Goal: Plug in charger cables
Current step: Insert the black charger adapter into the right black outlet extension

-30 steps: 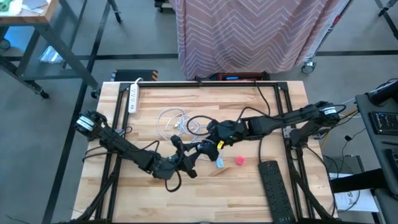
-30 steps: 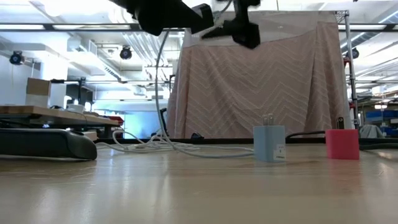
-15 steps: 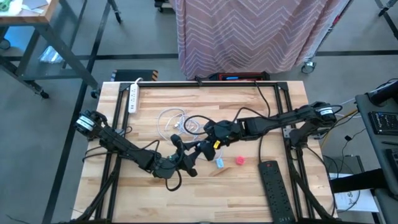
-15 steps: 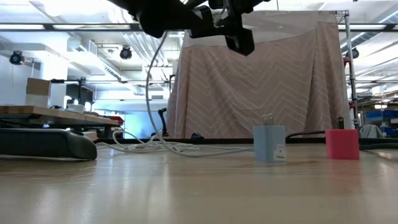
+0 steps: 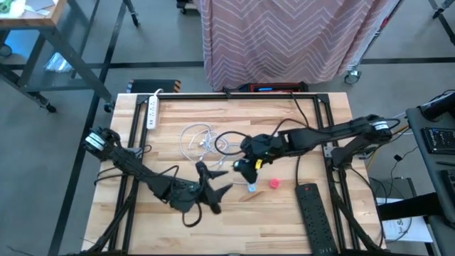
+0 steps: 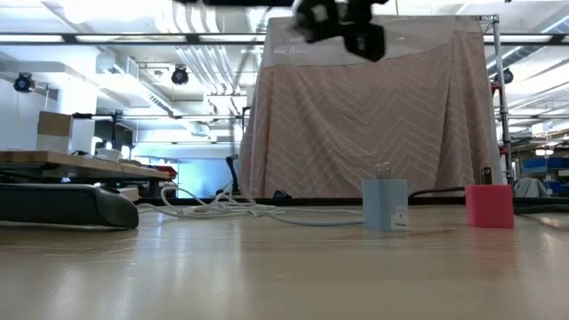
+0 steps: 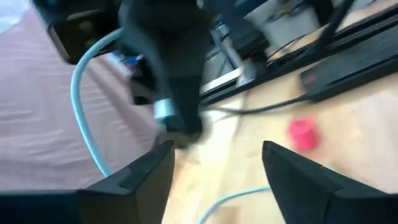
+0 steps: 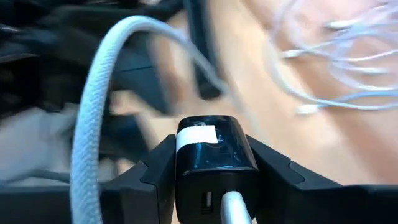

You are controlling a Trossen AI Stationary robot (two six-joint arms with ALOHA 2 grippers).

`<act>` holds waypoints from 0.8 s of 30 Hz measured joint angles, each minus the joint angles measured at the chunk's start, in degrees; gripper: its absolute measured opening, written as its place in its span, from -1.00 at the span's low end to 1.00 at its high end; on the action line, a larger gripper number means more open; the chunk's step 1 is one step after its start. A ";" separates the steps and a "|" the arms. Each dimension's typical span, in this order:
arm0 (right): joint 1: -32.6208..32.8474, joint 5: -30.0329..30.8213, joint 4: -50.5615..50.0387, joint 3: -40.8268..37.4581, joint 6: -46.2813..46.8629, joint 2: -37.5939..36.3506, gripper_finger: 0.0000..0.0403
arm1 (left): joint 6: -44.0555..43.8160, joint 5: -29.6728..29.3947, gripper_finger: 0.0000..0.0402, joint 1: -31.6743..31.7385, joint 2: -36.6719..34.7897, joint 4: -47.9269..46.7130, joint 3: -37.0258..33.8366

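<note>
In the right wrist view, a small black plug block [image 8: 216, 168] with a white label is pinched between the two dark fingers [image 8: 273, 171] of the right gripper [image 5: 247, 166]; a pale cord enters its lower face and a thick braided pale cord [image 8: 93, 124] arcs across the left of that frame. In the high view this gripper sits just right of the frame's centre, above the wooden table [image 5: 284, 213], with the right arm stretching off to the right edge.

The left gripper [image 5: 215, 186] lies slightly below and left of centre in the high view. Its two fingers [image 7: 297, 180] are spread wide apart with nothing between them, as the left wrist view shows at the bottom of the frame. The left arm runs off toward the left edge of the table.

The loose white charger cables [image 5: 202, 139] are coiled on the table just above centre-left of the high view, near both grippers. A light blue plug block [image 5: 252, 188] stands just below the right gripper, and a red-pink plug block [image 5: 274, 183] stands just to its right; in the low view the two are seen upright side by side but apart at right of centre. A white power strip [image 5: 151, 112] lies in the upper left of the table, and a black power strip [image 5: 313, 217] lies at the lower right.
</note>
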 joint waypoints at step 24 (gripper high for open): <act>31.14 -0.92 -41.98 -14.87 56.65 -5.21 -0.33 | -26.29 48.01 0.11 1.39 -10.79 -7.67 1.02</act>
